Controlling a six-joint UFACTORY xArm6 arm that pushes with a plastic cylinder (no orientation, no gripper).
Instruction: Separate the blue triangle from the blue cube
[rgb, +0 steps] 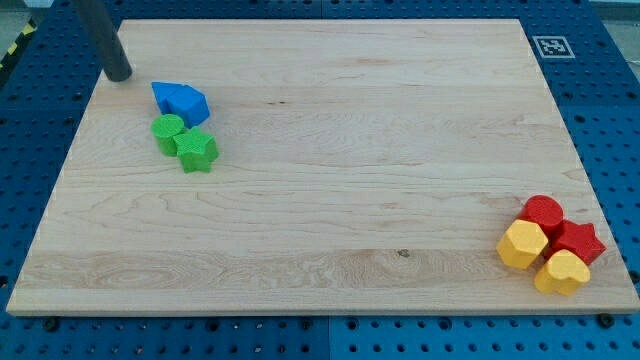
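Note:
Two blue blocks sit pressed together near the view's upper left: the blue triangle (165, 94) on the left and the blue cube (189, 103) on its right. They touch. My tip (119, 75) rests on the board up and to the left of the blue triangle, a short gap away, touching no block.
A green cylinder (168, 130) and a green star (197, 150) lie just below the blue pair. At the view's lower right cluster a red cylinder (543, 213), a red star (579, 241), a yellow hexagon (523, 244) and a yellow heart (561, 271). The blue table right of the board (350, 170) has a marker (551, 45).

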